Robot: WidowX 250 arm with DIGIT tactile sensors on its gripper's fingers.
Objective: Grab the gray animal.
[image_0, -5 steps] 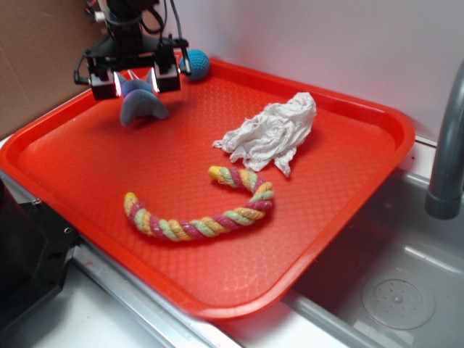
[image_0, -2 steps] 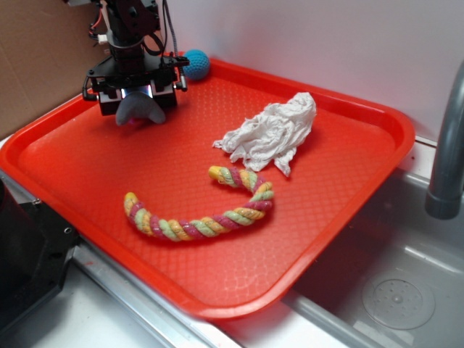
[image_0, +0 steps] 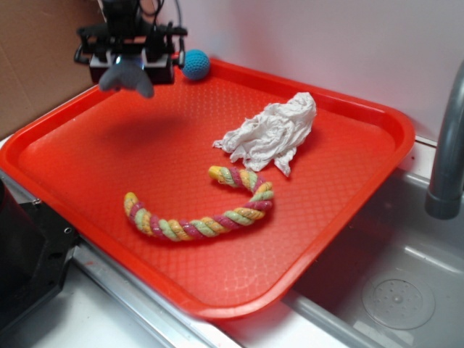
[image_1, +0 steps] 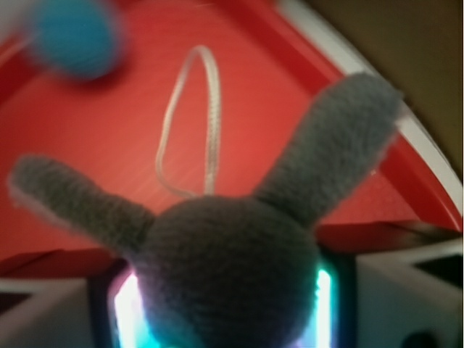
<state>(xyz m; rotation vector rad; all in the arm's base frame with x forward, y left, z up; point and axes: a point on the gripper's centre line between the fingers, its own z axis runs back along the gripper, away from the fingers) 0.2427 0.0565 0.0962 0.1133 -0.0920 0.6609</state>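
Note:
The gray animal [image_0: 127, 75] is a small soft plush with two thin ears. It hangs between the jaws of my gripper [image_0: 130, 67], lifted above the far left part of the red tray [image_0: 109, 145]. In the wrist view the gray animal [image_1: 232, 268] fills the lower middle, pressed between the two lit pads [image_1: 322, 304], its two ears pointing up and outward. The gripper is shut on it.
A teal crocheted ball [image_0: 196, 64] sits at the tray's far edge, just right of the gripper; it also shows in the wrist view [image_1: 72, 36]. A white wrinkly cloth [image_0: 272, 134] and a multicoloured rope [image_0: 210, 210] lie on the tray. A sink with a gray faucet [image_0: 446, 145] is to the right.
The gripper came down around the gray animal on the tray, closed on it, and has now risen with it; the toy is off the tray surface.

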